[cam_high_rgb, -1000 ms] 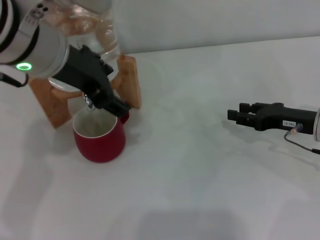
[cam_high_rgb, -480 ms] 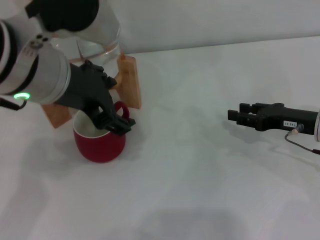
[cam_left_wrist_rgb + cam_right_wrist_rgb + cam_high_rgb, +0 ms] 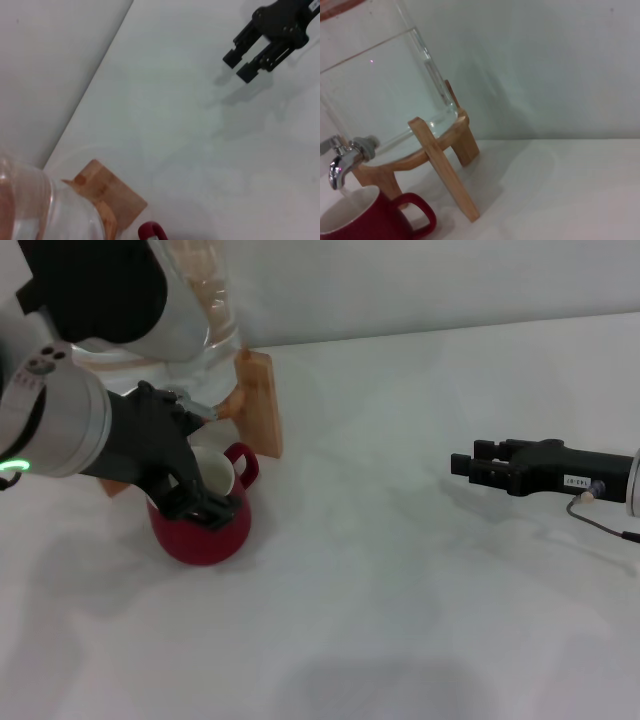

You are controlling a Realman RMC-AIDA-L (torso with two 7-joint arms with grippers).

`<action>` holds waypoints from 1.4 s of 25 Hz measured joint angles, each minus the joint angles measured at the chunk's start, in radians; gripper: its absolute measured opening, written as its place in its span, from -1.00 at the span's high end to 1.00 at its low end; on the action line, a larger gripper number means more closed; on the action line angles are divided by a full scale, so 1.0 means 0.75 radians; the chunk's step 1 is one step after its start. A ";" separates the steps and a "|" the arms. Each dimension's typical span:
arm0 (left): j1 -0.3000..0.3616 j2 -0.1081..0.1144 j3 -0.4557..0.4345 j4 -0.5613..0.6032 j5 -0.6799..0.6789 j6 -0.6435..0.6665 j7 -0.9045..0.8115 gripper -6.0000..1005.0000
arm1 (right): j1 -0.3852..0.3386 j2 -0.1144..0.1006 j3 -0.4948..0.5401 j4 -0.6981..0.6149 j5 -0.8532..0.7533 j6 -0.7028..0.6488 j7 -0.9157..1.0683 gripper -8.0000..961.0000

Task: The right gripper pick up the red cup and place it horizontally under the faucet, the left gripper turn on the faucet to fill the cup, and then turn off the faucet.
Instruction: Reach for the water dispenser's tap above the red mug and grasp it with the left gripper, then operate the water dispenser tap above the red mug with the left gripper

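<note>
A: Where is the red cup (image 3: pixel 205 520) right now?

B: Upright on the white tabletop (image 3: pixel 400 570), just in front of the wooden stand (image 3: pixel 262 405) that carries the glass jar (image 3: pixel 385 95). Its handle points toward the stand's nearest leg. In the right wrist view the cup's rim sits directly beneath the faucet (image 3: pixel 342 160), with a thin pale stream running from the spout down into the cup.

A: And the left gripper (image 3: pixel 195 502)?

B: It hangs over the cup's mouth, on the side away from the stand, and its black housing hides part of the rim in the head view. Its fingers are wide open, though they merge into one dark shape against the cup. The arm behind it blocks most of the jar from the head camera.

A: Is it touching the faucet?

B: The faucet cannot be made out in the head view, and the right wrist view shows the lever with nothing on it.

A: The right gripper (image 3: pixel 462 465)?

B: Well away from the cup, on the far side of the tabletop from the jar, hovering low with its tips pointing back toward the stand. The left wrist view shows its two fingers (image 3: pixel 252 70) with a clear gap between them and nothing held.

A: How full is the jar?

B: Water fills the lower part; the waterline shows clearly through the glass in the right wrist view.
</note>
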 joint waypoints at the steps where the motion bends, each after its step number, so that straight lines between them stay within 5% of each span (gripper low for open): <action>1: 0.002 0.000 0.000 -0.006 0.004 0.001 0.002 -0.78 | 0.000 0.000 0.003 0.001 0.000 0.005 0.000 -0.11; 12: 0.021 0.000 0.019 -0.050 0.011 0.014 0.008 -0.78 | -0.012 0.036 0.251 0.008 0.002 0.291 -0.062 -0.11; 35: 0.018 0.000 0.022 -0.095 0.050 0.040 0.018 -0.78 | -0.014 0.040 0.258 0.006 -0.004 0.295 -0.065 -0.11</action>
